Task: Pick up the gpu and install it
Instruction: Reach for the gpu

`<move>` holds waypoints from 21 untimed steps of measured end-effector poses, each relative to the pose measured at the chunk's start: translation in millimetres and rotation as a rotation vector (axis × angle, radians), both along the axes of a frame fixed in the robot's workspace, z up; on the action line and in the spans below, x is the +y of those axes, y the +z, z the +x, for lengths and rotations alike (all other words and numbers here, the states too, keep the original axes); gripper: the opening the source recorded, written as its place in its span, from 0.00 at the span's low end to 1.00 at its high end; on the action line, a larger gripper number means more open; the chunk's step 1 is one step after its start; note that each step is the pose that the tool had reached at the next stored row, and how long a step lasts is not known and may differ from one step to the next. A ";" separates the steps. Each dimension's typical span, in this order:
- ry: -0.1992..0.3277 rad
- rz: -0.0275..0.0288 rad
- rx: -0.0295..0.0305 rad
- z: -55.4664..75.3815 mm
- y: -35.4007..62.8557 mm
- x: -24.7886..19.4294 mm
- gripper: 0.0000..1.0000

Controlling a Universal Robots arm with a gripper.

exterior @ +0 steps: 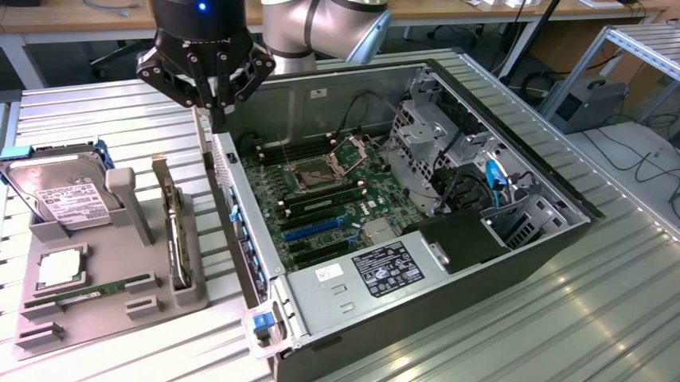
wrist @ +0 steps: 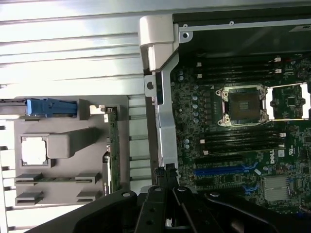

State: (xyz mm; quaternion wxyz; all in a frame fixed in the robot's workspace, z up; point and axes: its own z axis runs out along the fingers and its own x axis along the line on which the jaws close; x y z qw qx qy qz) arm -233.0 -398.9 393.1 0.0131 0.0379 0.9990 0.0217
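Note:
The gpu stands on its edge in a slot of the grey holder on the exterior view's left, its silver bracket end toward the back. In the wrist view the gpu is a thin dark-green strip in the same holder. My gripper hangs above the back end of the left wall of the open computer case, behind and above the gpu and apart from it. Its fingers are shut with nothing between them. In the wrist view my gripper points down over that wall.
The holder also carries a silver hard drive, a processor and a green memory stick. Inside the case lie the motherboard, blue expansion slots, a drive cage and a power supply. A slatted metal table surrounds everything.

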 end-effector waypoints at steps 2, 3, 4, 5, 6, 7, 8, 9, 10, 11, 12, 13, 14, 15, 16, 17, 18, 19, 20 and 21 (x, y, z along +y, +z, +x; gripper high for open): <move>0.000 0.0000 0.0000 -0.5 0.0 0.0 0.11; 0.000 0.0000 0.0000 -0.8 0.0 0.0 0.11; 0.000 0.0000 0.0001 -1.0 0.0 0.0 0.11; 0.000 0.0000 0.0000 -1.2 0.0 0.0 0.11; 0.000 -0.0001 0.0001 -1.4 0.0 0.0 0.11; 0.000 0.0000 0.0000 -1.6 0.0 0.0 0.11; 0.000 0.0000 0.0000 -1.8 -0.1 0.0 0.11; 0.000 0.0000 0.0000 -2.0 -0.1 0.0 0.11; 0.000 0.0000 0.0000 -2.2 -0.1 0.0 0.11; 0.000 0.0000 0.0000 -2.6 -0.1 0.0 0.11; 0.000 0.0000 0.0000 -3.2 -0.1 0.0 0.11; 0.000 0.0000 0.0000 -3.6 -0.1 0.0 0.11; 0.000 0.0000 0.0000 -4.8 -0.1 0.0 0.11; 0.000 0.0000 0.0000 -5.6 -0.2 0.0 0.11; 0.000 0.0000 0.0000 -6.3 -0.2 0.0 0.11; 0.000 0.0000 0.0000 -6.7 -0.2 0.0 0.11; 0.000 0.0000 0.0000 -7.0 -0.2 0.0 0.11; 0.000 0.0000 0.0000 -7.2 -0.2 0.0 0.11; 0.000 0.0000 0.0000 -7.5 -0.3 0.0 0.11; 0.000 0.0000 0.0000 -7.7 -0.3 0.0 0.11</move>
